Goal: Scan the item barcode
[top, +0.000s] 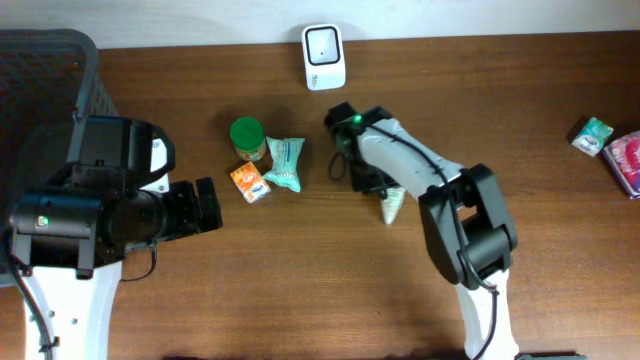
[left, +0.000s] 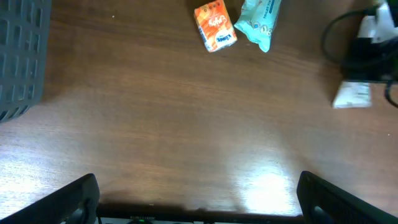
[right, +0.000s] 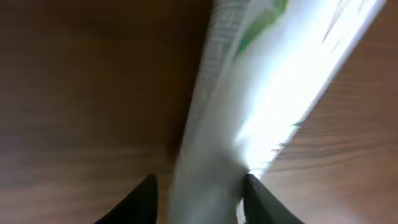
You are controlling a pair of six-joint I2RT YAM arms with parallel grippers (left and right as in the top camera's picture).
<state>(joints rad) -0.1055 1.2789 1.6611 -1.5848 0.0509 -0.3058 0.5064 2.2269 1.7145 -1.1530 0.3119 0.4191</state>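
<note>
A white packet with green print (top: 392, 206) lies on the wooden table just right of centre. In the left wrist view the packet (left: 352, 95) shows at the far right. My right gripper (top: 376, 188) is down over it. In the right wrist view the blurred packet (right: 249, 93) runs between the parted fingers of the right gripper (right: 199, 200), with a gap on the left side. The white barcode scanner (top: 324, 57) stands at the table's back edge. My left gripper (top: 207, 205) hangs wide open over bare wood at the left, and in its own view the left gripper (left: 199, 202) holds nothing.
A green-lidded jar (top: 247, 138), an orange box (top: 250, 183) and a teal packet (top: 285, 163) cluster left of centre. A small green box (top: 592, 136) and a pink packet (top: 628, 160) lie at the far right. A dark basket (top: 40, 70) stands at the back left.
</note>
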